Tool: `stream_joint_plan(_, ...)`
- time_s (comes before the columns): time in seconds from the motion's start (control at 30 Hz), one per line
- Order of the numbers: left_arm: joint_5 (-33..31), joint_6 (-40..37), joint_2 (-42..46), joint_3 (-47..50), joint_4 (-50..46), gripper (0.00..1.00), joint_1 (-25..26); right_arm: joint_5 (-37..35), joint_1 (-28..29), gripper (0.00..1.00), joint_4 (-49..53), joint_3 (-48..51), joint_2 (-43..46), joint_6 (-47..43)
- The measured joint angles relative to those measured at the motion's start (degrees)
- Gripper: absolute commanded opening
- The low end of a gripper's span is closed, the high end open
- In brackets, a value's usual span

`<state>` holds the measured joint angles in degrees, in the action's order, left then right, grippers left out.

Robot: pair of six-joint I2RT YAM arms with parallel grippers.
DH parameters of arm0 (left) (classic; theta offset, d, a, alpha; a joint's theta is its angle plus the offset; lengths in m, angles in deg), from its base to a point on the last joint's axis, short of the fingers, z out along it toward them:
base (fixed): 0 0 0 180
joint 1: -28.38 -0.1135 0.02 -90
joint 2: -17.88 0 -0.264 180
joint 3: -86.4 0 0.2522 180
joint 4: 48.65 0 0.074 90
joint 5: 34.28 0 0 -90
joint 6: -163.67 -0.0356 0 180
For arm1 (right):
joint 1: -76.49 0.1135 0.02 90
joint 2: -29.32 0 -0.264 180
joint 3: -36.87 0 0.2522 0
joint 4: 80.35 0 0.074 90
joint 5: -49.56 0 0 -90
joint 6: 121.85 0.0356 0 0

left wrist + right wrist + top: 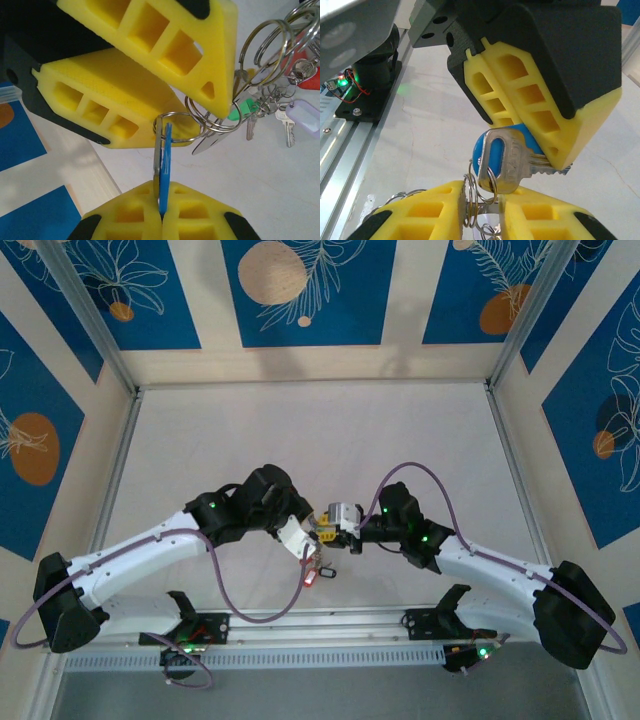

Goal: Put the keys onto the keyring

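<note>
Left wrist view shows several keys [286, 125] already hanging off the keyring [220, 130], which is between the partly open jaws of the right gripper [207, 125], while the jaws of the left gripper [161, 200] are pressed together on the blue key [165, 160], apparently threaded on.

Your top camera sits high at 6 o'clock, looking down over the table [300, 440] toward 12. Your wrist cameras face each other at close range, sharing the blue-tagged key [166, 150] and keyring [215, 131].

The left pincer [540, 142] reaches in from above, its yellow fingers clamped on a blue-tagged key [507, 160]. The keyring [469, 202] threads the key's hole and runs down between the right pincer's [482, 200] fingers, over the pale table [420, 130].
</note>
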<state>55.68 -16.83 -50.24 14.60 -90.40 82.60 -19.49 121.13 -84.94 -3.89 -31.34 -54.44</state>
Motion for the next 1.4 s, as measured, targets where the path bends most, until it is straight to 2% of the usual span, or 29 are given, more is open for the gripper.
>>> stream_joint_plan(0.13, 0.0, 0.1, 0.0, 0.0, 0.0, 0.0, 0.0, -0.2, 0.0, 0.19, 0.4, 0.0, 0.2, 0.0)
stream_joint_plan(0.6, 0.0, 0.2, -0.3, -0.2, 0.0, 0.0, -0.4, -1.5, 0.0, 0.19, 1.9, 0.1, 1.6, 0.0)
stream_joint_plan(0.83, 0.0, 0.2, -0.3, -0.4, 0.0, 0.0, -0.5, -1.6, 0.0, 0.01, 2.6, 0.1, 2.1, 0.1)
stream_joint_plan(1.13, -0.1, 0.7, -1.1, -0.6, 0.0, 0.0, -1.3, -1.7, 0.0, 0.0, 2.2, 0.5, 2.1, 0.7)
stream_joint_plan(1.4, 0.7, 4.3, -0.8, 3.6, 2.7, 0.0, -3.9, -1.0, -1.8, 0.0, -5.8, 4.9, 2.4, 5.4)
